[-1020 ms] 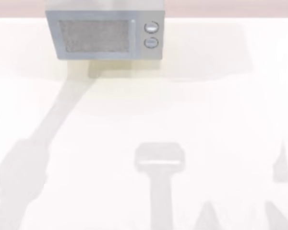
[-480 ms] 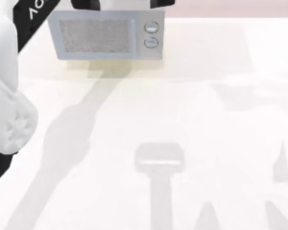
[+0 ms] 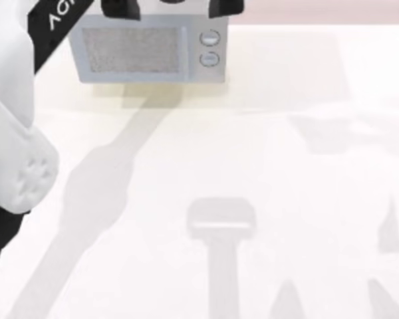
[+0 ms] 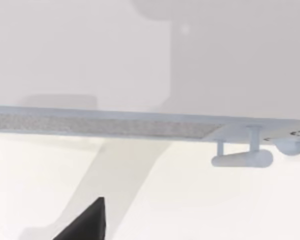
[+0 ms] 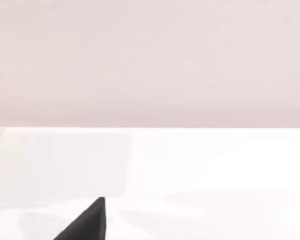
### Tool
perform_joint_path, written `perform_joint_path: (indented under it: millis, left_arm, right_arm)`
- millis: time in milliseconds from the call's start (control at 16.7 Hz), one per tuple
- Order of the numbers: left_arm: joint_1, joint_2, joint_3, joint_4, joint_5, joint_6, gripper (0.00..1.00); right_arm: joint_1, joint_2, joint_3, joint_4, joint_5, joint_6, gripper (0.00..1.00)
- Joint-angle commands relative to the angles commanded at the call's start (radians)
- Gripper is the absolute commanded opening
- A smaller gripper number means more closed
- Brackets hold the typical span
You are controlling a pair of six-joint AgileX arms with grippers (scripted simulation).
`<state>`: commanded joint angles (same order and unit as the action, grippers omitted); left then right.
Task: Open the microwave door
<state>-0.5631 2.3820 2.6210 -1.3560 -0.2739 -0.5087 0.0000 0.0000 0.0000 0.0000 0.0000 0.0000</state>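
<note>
Small light-grey boxy microwave [image 3: 149,50] sits at far left-centre edge of white bench [image 3: 266,166], long axis left–right, front facing the near edge. Flat grey mesh-windowed microwave door [image 3: 130,50] is closed, with its bar handle [image 4: 242,159] beside the knobs. Left claw [image 3: 169,8] hovers directly above the microwave, black fingers spread apart, released. Right arm unseen from above.

Light-grey microwave [image 3: 148,50] with speckled darker-grey mesh window on the microwave door [image 3: 130,50], two silver knobs [image 3: 209,48] on a grey panel, pale grey door handle [image 4: 241,159]; left arm [image 3: 13,126] white with black band and white lettering; table [image 3: 286,166] off-white; back wall pinkish.
</note>
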Motion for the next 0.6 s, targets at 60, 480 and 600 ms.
perform_joint_path:
  millis: [60, 480, 600]
  left_arm:
    - [0.001, 0.002, -0.007, 0.012, 0.001, 0.003, 1.00]
    - [0.033, 0.054, -0.137, 0.205, 0.016, 0.035, 1.00]
    - [0.039, 0.064, -0.160, 0.239, 0.019, 0.040, 1.00]
  right_arm:
    - [0.000, 0.000, 0.000, 0.000, 0.000, 0.000, 1.00]
    - [0.000, 0.000, 0.000, 0.000, 0.000, 0.000, 1.00]
    - [0.000, 0.000, 0.000, 0.000, 0.000, 0.000, 1.00]
